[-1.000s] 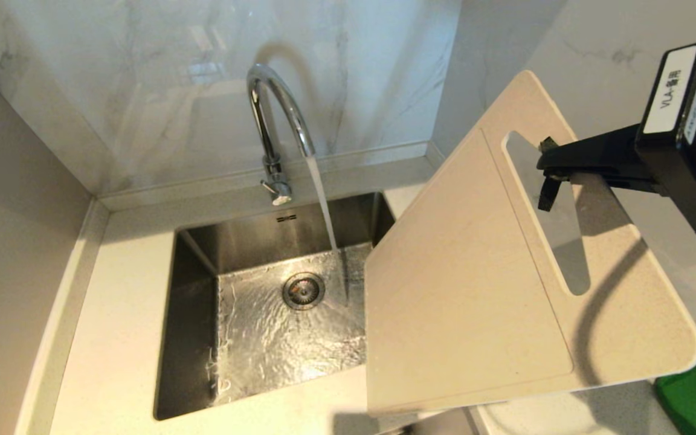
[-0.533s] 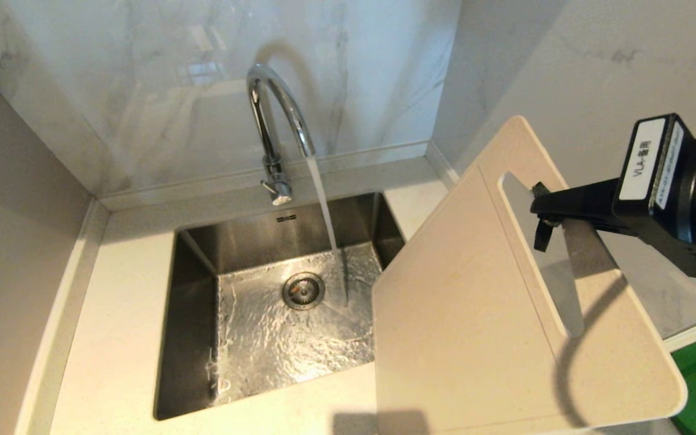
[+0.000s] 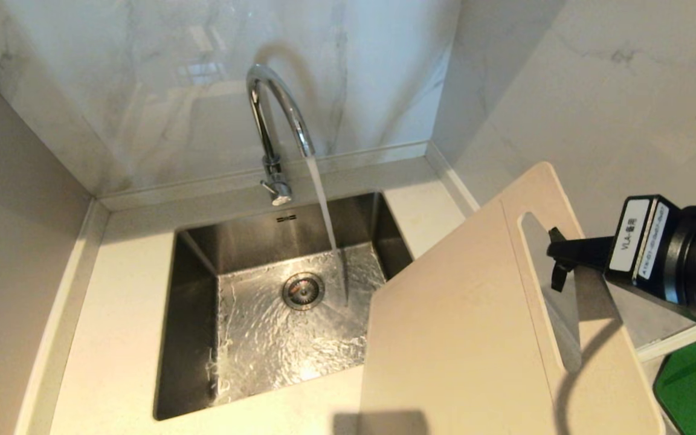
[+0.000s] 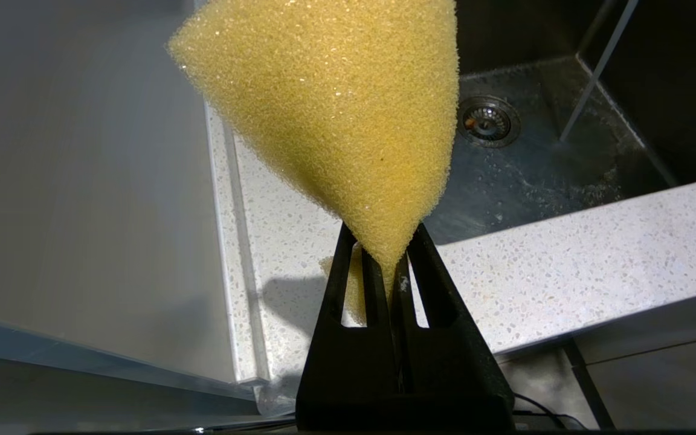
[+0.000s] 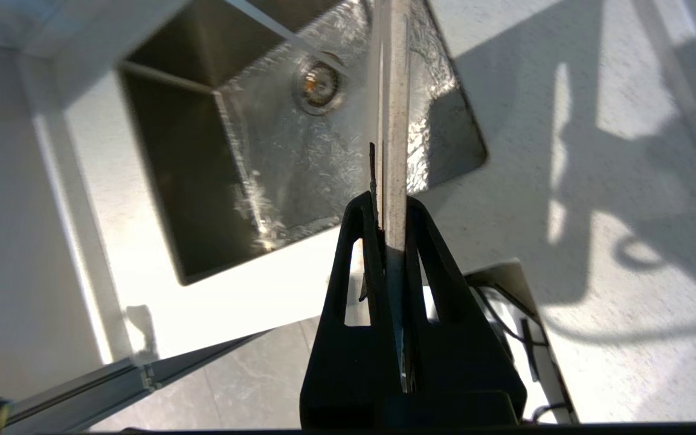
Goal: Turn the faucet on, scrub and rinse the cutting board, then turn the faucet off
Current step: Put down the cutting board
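In the head view the faucet (image 3: pixel 275 121) at upper centre poured into the sink (image 3: pixel 197 338), while the board (image 3: pixel 463 326) hung tilted at lower right, clear of the stream, with the right tool (image 3: pixel 556 266) clamped on its slot rim. The left wrist view showed the left tool (image 4: pixel 391 266) pinched together on a sponge (image 4: pixel 336 103) over the tabletop (image 4: pixel 565 266). In the right wrist view the board stood edge-on between thin fingers (image 5: pixel 363 241); such a narrow hold on a wet board might slip or pivot once scrubbing pressed on it.

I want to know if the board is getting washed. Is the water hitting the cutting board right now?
No. The stream from the faucet falls straight into the sink, left of the cutting board, which the right gripper holds off to the side.
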Controlling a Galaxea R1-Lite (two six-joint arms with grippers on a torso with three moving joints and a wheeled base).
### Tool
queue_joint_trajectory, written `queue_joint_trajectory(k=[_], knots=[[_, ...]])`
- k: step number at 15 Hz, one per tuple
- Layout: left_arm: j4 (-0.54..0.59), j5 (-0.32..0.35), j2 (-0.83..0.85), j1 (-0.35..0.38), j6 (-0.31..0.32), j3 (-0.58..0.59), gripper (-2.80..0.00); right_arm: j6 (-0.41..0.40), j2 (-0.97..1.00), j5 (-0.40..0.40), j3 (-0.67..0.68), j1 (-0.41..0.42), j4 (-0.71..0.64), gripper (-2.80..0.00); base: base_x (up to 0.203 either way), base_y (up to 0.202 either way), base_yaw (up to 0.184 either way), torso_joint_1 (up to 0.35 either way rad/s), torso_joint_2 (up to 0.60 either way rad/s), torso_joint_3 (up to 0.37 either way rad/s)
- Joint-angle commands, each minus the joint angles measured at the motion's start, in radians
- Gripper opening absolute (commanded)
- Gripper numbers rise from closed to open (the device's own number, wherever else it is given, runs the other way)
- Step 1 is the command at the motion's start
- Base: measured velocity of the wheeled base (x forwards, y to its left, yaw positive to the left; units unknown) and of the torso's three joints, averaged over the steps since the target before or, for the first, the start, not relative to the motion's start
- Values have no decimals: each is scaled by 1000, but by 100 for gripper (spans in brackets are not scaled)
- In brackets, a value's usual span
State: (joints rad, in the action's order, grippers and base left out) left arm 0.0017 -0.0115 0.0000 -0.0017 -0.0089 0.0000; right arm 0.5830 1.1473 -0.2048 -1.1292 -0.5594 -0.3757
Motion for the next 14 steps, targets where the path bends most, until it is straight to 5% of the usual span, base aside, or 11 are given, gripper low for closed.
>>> queue_joint_trajectory(k=[1,5,14], knots=[[0,-1,2,0,0,2,-280,-7,-44,-15,45,3,-3,-280,0,0,0,0,0,0],[0,-1,2,0,0,2,-280,-78,-121,-131,131,5,-5,-280,0,0,0,0,0,0],[0,-1,2,0,0,2,-280,-129,-288,-142,428,130,-3,-280,0,0,0,0,0,0]])
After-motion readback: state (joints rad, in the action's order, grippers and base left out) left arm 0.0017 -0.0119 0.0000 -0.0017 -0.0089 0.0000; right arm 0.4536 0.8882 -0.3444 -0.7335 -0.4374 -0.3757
